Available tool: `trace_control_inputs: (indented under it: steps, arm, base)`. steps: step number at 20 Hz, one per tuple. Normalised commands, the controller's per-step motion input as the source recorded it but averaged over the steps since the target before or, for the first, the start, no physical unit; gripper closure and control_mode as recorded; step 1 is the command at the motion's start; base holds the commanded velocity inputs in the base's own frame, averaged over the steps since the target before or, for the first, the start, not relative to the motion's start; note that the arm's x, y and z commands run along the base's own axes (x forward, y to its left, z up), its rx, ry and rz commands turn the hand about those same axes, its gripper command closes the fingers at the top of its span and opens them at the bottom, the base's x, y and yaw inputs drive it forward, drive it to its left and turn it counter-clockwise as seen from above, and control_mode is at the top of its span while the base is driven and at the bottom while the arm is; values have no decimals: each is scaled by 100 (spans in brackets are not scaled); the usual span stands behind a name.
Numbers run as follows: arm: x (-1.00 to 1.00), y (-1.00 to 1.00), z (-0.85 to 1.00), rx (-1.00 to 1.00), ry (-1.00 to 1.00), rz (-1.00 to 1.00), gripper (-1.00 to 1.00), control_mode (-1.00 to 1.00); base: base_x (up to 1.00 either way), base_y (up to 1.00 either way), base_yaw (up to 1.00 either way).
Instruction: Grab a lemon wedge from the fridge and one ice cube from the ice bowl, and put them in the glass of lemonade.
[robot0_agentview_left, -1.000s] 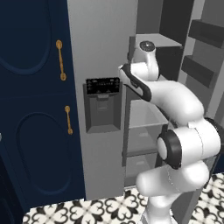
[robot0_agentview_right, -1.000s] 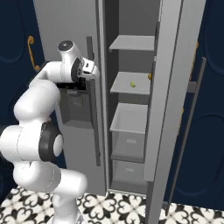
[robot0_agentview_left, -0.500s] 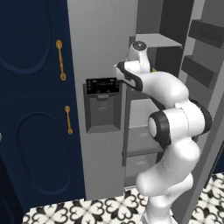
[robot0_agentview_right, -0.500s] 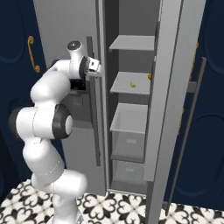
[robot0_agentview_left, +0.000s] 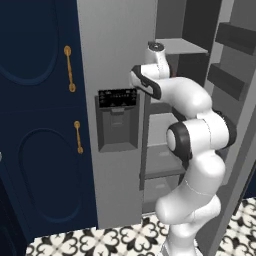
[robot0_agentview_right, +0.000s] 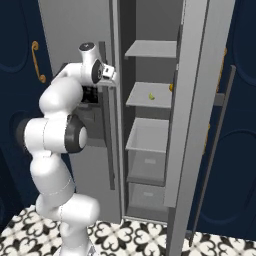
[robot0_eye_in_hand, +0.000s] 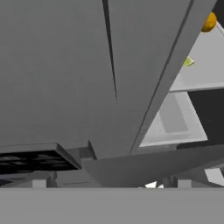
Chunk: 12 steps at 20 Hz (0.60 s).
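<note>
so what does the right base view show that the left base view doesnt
Right base view: the lemon wedge and a small orange fruit on the second shelf, drawers lower down, and the open door's long handle. Left base view: the dark dispenser panel head-on and two gold cabinet handles. Both share the grey fridge standing open, the white arm raised beside its doors, the navy cabinets and the patterned floor.
</note>
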Motion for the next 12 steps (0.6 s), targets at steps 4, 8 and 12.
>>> trace_control_inputs:
  steps: [4,8,12]
  arm:
    - [-50,-4,-10,1,-18,0,-100,-100]
    - [-64,-3,-36,0,-35,0,-100,-100]
    - [0,-4,-3,0,-18,0,-100,-100]
  base:
    - [0,0,0]
    - [0,0,0]
    - [0,0,0]
